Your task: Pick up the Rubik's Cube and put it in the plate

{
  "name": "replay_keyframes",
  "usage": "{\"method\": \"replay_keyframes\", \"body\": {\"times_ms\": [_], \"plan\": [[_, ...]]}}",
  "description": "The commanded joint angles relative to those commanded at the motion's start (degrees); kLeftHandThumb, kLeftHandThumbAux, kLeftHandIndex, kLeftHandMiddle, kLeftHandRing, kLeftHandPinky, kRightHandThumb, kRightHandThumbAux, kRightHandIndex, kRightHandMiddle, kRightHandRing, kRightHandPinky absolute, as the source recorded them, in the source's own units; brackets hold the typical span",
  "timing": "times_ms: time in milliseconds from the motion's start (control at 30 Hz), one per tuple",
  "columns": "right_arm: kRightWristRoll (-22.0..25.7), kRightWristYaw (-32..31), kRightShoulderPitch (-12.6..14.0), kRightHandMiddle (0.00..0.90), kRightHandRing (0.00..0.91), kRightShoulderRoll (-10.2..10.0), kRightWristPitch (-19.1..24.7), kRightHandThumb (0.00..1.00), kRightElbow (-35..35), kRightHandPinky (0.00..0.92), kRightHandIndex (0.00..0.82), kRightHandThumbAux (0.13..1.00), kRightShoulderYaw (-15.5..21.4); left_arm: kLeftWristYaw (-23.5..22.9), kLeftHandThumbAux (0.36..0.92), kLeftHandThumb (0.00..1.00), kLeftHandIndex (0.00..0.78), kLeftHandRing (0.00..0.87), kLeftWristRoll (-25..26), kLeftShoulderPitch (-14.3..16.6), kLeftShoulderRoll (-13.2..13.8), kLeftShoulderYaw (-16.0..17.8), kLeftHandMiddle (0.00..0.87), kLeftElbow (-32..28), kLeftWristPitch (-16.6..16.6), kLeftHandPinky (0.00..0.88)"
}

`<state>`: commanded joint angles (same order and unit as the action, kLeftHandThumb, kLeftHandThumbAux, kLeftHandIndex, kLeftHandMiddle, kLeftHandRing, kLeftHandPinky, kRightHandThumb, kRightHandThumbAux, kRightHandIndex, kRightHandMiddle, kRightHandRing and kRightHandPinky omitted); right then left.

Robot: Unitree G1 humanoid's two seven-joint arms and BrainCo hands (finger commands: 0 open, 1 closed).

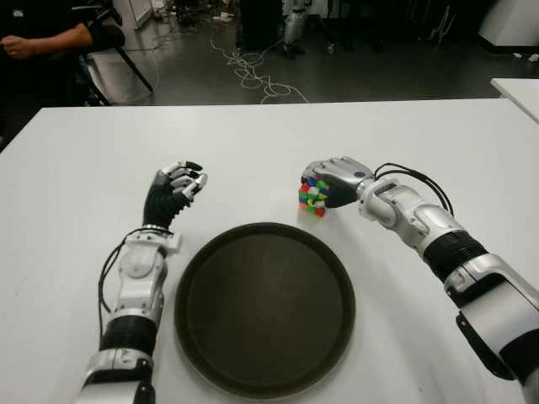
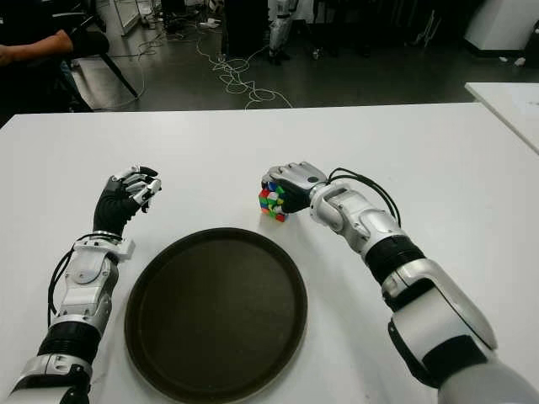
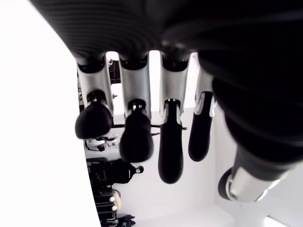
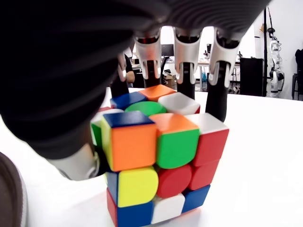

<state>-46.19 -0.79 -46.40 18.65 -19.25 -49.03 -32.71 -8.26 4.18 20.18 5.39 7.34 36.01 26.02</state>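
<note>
Plate (image 1: 264, 308) lies on the table (image 1: 253, 143) at its near edge, between the two arms. Cube (image 1: 312, 196) sits on the table just behind the plate's right rim, under the right hand (image 1: 335, 181). Left hand (image 1: 175, 193) shows left of the plate, behind its rim. A person (image 1: 46, 38) sits beyond the table's far left corner.

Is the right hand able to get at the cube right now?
Probably yes: the right hand is already over the cube, fingers down its far side, with nothing between them.
</note>
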Motion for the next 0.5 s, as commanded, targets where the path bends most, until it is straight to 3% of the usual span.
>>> {"method": "replay_keyframes", "body": {"times_ms": [500], "plan": [[0.3,1.1,0.2,0.439,0.476,0.6,-1.3,0.673,0.5,0.494,0.398,0.738,0.4,0.3,0.660,0.843,0.415,0.737,-0.1,-0.1,-0.2,0.0,0.568,0.0,0.3,0.767]]}}
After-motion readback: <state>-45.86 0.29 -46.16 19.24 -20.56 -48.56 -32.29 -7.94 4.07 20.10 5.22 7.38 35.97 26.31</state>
